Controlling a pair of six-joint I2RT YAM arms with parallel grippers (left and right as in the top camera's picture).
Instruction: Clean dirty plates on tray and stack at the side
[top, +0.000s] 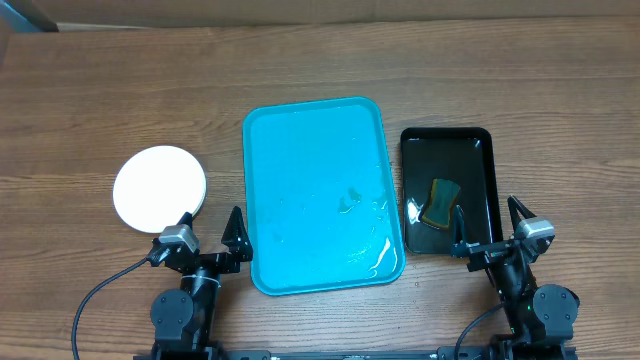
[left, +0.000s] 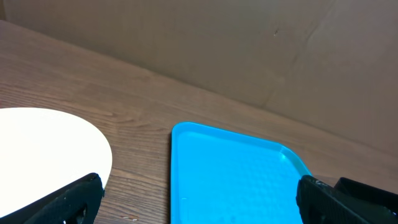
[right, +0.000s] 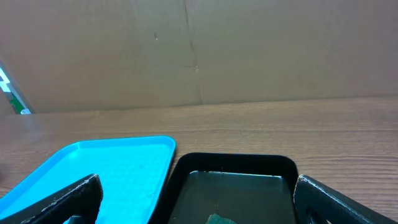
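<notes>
From overhead, the white plate sits on the wooden desk at 9 o'clock of the turquoise tray, just beside it but not touching. Whether more plates lie under it cannot be told from this angle. The tray's floor shows a wet sheen and a few dark specks toward its 4 o'clock corner, which only this view catches.

At 3 o'clock of the turquoise tray lies the black tray, with a yellow-green sponge lying in it. The right wrist camera catches only a green sliver of that sponge at its bottom edge.

The left end effector hangs released, jaws spread wide and holding nothing, at 5 o'clock of the plate. The right end effector is likewise released over the black tray's 6 o'clock edge. Both wrist views add a brown cardboard wall behind the desk.
</notes>
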